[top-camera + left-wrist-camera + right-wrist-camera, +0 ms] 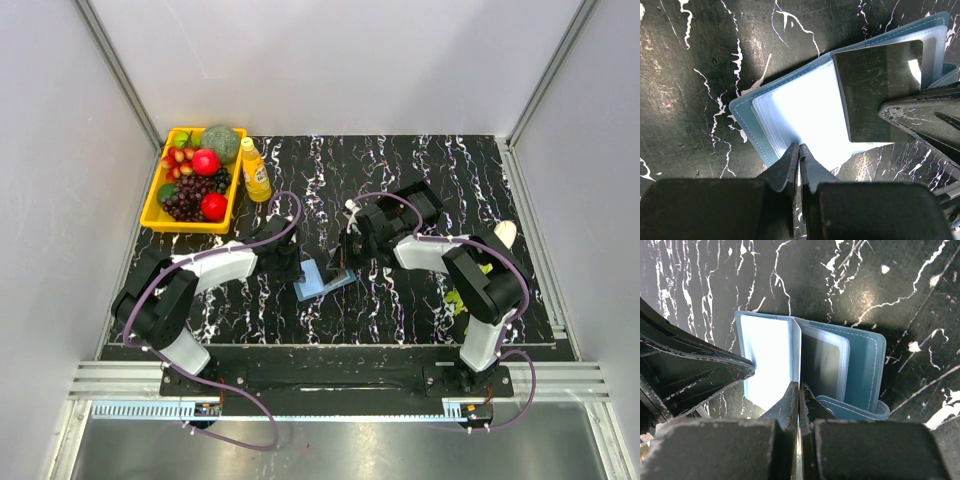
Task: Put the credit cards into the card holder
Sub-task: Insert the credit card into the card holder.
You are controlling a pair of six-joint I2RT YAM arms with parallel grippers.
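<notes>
L pincer [799, 146], R pincer [799, 385] both pinched on card holder [747, 117] sleeves, credit card [875, 90] inside

No legible text, number, brand or sign in any view.

Paper label on the small yellow plastic bottle [255, 170], just beside the yellow fruit tray [150, 215] near the far left corner of the black marbled table [400, 300]: too small to read.

Face of the dark grey glossy card [879, 92] at the open blue folding wallet [810, 105]: dark, scratched and reflective, no print discernible.

Wallet leaves and clear sleeves checked in both wrist views: stitching only.
</notes>
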